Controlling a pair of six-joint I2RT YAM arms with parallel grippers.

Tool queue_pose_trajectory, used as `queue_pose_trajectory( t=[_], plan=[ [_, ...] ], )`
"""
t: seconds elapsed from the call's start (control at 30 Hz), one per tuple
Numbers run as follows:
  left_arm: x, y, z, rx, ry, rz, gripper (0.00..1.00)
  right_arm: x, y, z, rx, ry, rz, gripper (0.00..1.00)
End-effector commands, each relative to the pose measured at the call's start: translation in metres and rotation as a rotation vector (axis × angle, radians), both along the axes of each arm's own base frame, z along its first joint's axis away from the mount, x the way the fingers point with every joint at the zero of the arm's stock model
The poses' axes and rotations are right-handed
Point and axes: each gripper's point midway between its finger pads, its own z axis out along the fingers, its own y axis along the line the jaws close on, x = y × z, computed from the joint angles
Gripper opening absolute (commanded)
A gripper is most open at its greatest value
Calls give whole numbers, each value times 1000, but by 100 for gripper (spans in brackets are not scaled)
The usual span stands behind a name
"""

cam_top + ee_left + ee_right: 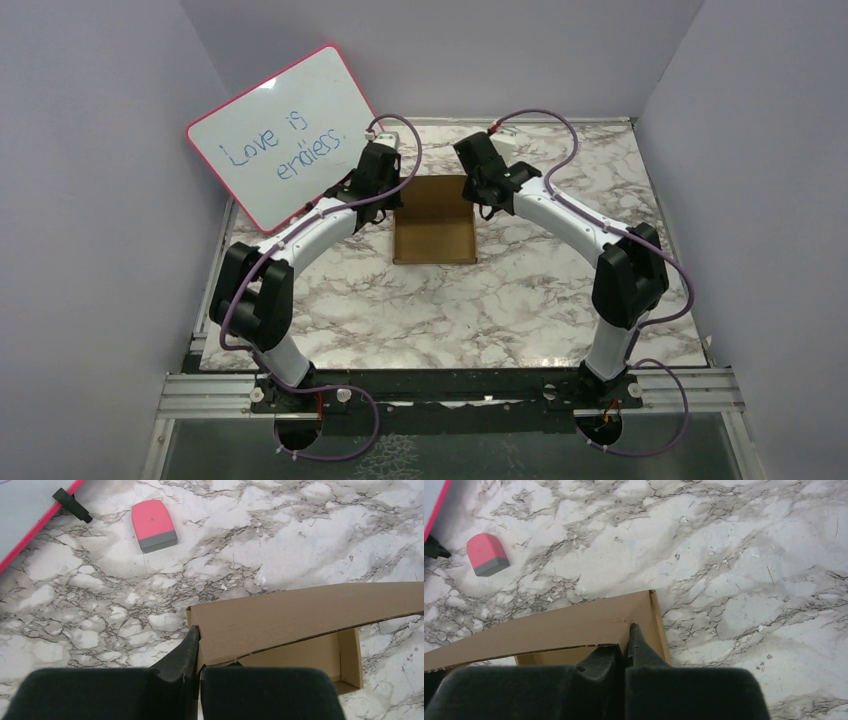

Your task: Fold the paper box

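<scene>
Box: the paper box [435, 232] lies on the marble tabletop [470, 320], about midway across and toward the far side, between my two wrists.
Flap: the long far flap [300, 612] is lifted off the tabletop. The box floor and a short side wall [350, 655] show beneath it in the left wrist view.
Left fingers: the left fingers [196, 642] are closed on the flap's left end, with the cardboard pinched between them.
Right fingers: the right fingers [625, 641] are clamped on the same flap's right end, at the corner where it meets the side panel.
Why both ends: I judge that a pinch at each corner lets the long panel turn along its crease as one piece. One grip would likely twist it.
Why the far side: the arms reach past the box from the near edge. The flap can then be drawn back over the open tray toward me.
Step in hand: by my reading, I am folding the far flap inward. The box is partly formed and not yet closed.
Surroundings: the whiteboard [285, 135] leans at the far left. A pink eraser [154, 525] lies on the tabletop beyond the flap, well apart from the box.
Risk: the flap's lower edge bows slightly, so uneven pulls may buckle it or drag the light box along.
</scene>
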Motion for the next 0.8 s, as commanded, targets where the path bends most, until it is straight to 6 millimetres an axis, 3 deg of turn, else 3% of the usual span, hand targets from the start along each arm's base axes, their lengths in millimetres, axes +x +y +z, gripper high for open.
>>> queue_pose_trajectory(
  t=[0.0,0.43,0.77],
  plan=[
    [7,-31,20,-151,-70,0,2,-4,11,-8,44,-7,-44,1],
    [-15,-30,13,-198,-95,33,5,-32,-1,-26,27,-39,-78,1],
    [-30,-40,15,-291,-122,68,7,-46,4,-33,46,-52,-74,1]
  ],
)
